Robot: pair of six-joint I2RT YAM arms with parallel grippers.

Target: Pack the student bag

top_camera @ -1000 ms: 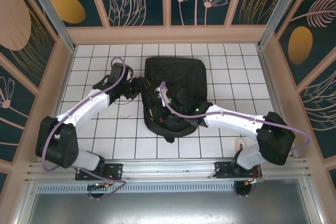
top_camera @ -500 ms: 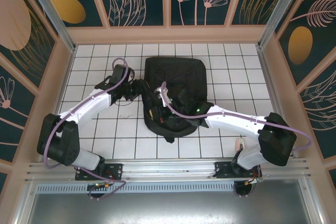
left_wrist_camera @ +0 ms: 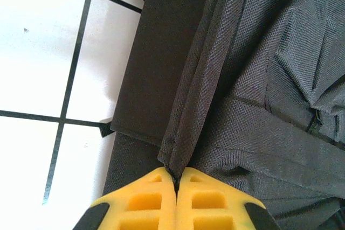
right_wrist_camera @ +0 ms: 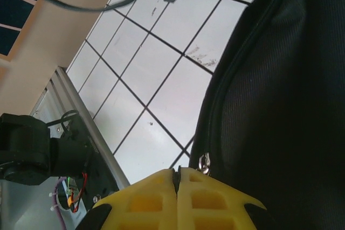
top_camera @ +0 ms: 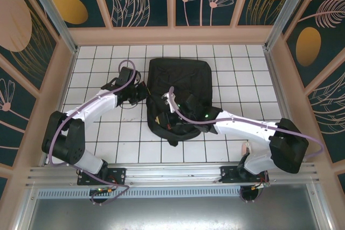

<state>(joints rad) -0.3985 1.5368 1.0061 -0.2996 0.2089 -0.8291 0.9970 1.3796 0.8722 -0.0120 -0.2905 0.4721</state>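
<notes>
L pincer (left_wrist_camera: 176, 176) nips student bag (left_wrist_camera: 259, 79); R pincer (right_wrist_camera: 176, 173) closed.

Coarse woven matt cloth — student bag (left_wrist_camera: 259, 79), glossy smooth tiles — table (left_wrist_camera: 32, 52)

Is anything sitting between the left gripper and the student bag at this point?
Nothing visible does. The left gripper is shut right on a raised fold of the student bag along its edge, and the fabric runs straight into the closed fingertips.
</notes>
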